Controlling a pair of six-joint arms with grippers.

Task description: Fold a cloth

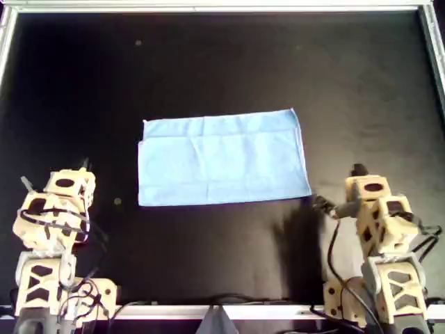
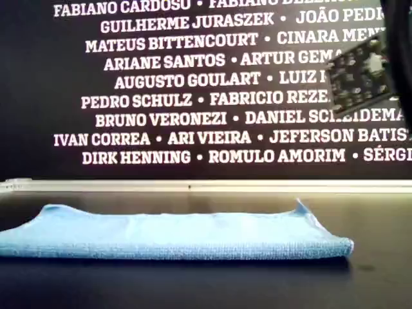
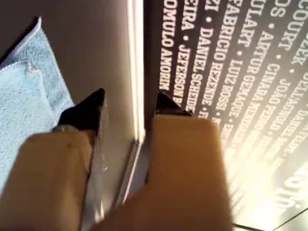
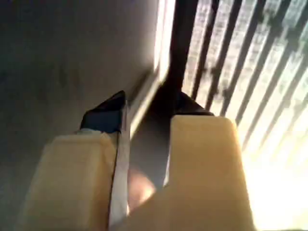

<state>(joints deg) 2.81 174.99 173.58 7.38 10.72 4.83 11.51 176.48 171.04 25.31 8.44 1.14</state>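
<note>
The light blue cloth (image 1: 222, 158) lies flat on the black table as a wide rectangle, two layers showing at its left edge in the overhead view. In the exterior view the cloth (image 2: 174, 235) is a low folded strip with one corner sticking up. My left arm (image 1: 59, 209) stands at the overhead view's lower left, apart from the cloth. The left gripper (image 3: 130, 98) is open and empty, with a hemmed corner of the cloth (image 3: 24, 96) beside it. My right arm (image 1: 379, 216) stands at the overhead view's lower right. The right gripper (image 4: 151, 101) is open and empty over bare table.
A white rail (image 1: 208, 7) borders the table (image 1: 222, 56). A dark wall with white names (image 2: 193, 96) rises behind the far rail. A blurred arm part (image 2: 360, 71) hangs at the exterior view's upper right. Cables (image 1: 139, 306) lie along the overhead view's bottom edge.
</note>
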